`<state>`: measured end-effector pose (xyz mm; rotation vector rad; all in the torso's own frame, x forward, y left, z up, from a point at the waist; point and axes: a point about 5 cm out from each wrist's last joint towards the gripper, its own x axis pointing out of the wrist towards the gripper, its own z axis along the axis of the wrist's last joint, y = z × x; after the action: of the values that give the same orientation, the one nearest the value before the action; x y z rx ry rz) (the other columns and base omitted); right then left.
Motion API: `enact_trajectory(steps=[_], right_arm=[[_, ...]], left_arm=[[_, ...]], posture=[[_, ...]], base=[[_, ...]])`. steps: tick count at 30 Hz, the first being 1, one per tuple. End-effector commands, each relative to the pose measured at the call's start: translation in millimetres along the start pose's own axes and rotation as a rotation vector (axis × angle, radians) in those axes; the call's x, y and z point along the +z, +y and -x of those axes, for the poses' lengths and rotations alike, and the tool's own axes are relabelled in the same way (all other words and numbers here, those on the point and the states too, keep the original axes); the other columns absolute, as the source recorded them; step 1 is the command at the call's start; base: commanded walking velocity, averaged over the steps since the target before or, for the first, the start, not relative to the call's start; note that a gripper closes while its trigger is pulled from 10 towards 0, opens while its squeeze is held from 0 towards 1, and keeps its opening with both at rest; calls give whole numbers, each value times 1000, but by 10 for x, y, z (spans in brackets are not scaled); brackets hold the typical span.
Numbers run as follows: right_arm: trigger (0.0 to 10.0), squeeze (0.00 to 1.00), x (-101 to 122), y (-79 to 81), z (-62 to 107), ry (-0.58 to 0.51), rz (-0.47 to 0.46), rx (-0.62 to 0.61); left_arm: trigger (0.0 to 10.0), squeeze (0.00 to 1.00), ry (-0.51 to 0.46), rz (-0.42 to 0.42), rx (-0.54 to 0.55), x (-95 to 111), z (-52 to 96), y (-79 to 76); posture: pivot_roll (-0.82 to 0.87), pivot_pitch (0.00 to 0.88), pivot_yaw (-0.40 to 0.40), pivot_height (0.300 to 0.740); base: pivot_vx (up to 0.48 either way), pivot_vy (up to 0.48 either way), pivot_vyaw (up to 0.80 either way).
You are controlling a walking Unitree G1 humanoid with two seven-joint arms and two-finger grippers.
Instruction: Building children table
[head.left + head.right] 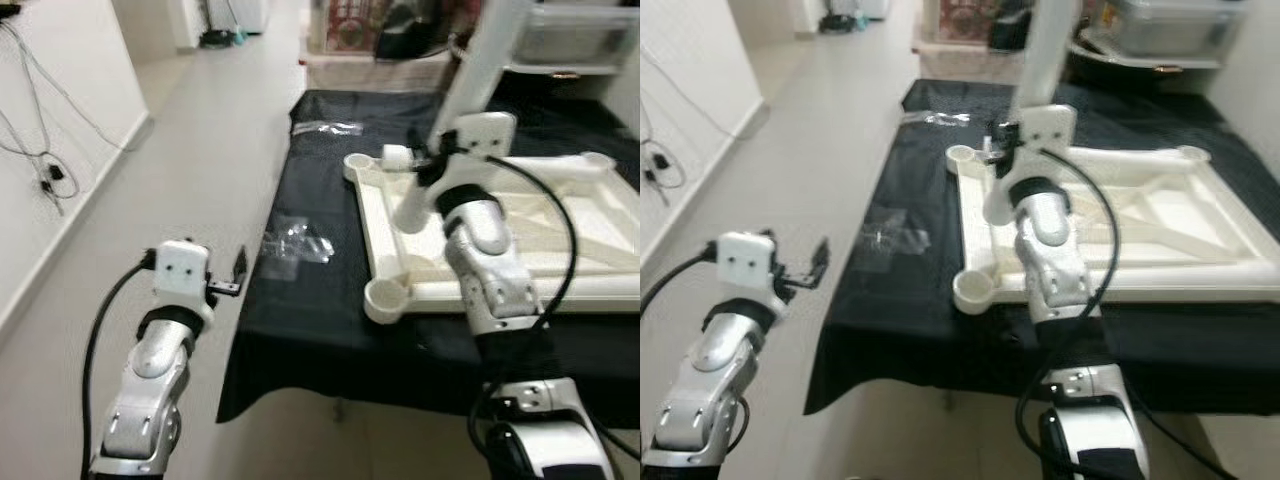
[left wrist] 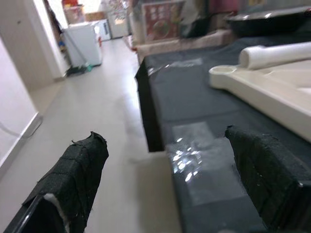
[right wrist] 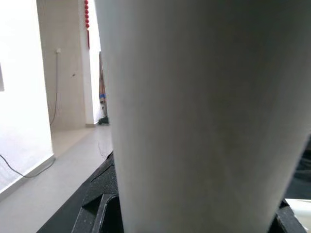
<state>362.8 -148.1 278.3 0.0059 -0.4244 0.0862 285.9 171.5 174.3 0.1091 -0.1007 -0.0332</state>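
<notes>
White table leg [image 1: 478, 75] is clamped upright by the right gripper [image 1: 432, 160] over the upturned tabletop [image 1: 520, 285] on the black-draped surface [image 1: 310, 330]. Beside its left edge, the left gripper [image 1: 232, 277] is seen spread wide, empty.

White table frame [image 1: 520, 235] lay upside down on black-covered tabletop [image 1: 320, 330], round leg sockets at corners; one empty socket near tabletop's front edge. Right gripper [image 1: 432, 160] reached over frame's far-left corner, fingers clamped on white table leg [image 1: 440, 150], leg tilted, lower end inside frame. Clear plastic bag [image 1: 295, 240] lay by tabletop's left edge; another [image 1: 330, 127] near far-left corner. Left gripper [image 1: 236, 272] hung off left edge above floor [image 1: 200, 170], fingers parted. Cables [image 1: 45, 170] trailed along wall.
</notes>
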Motion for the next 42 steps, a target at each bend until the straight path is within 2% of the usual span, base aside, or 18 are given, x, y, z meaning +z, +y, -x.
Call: enact_trajectory(steps=[1,7,17,22,26,32,42], right_arm=[[10000,0,20,42,-7,-10,-20,23],[10000,0,5,71,2,-5,-25,51],[10000,0,-47,147,48,19,-17,108],[10000,0,-35,147,52,12,-11,113],[10000,0,-40,160,53,22,-50,120],[10000,0,-11,173,56,1,-62,139],[10000,0,34,211,49,-11,-45,172]], left_arm=[[10000,0,12,-9,12,-30,14,15],[10000,0,11,-32,-8,-35,27,-52],[10000,0,34,-64,-31,-85,53,-141],[10000,0,36,-31,-10,-80,42,-124],[10000,0,48,-41,29,-101,33,-66],[10000,0,55,-48,36,-119,42,-58],[10000,0,57,-48,10,-136,70,-115]], posture=[[59,127,-61,740],[57,132,-65,740],[56,134,-62,740],[55,132,-63,740],[54,128,-62,740],[52,122,-63,740],[50,117,-67,740]], base=[[0,0,0],[0,0,0],[0,-407,46],[0,0,731],[0,0,0],[0,0,0],[0,0,800]])
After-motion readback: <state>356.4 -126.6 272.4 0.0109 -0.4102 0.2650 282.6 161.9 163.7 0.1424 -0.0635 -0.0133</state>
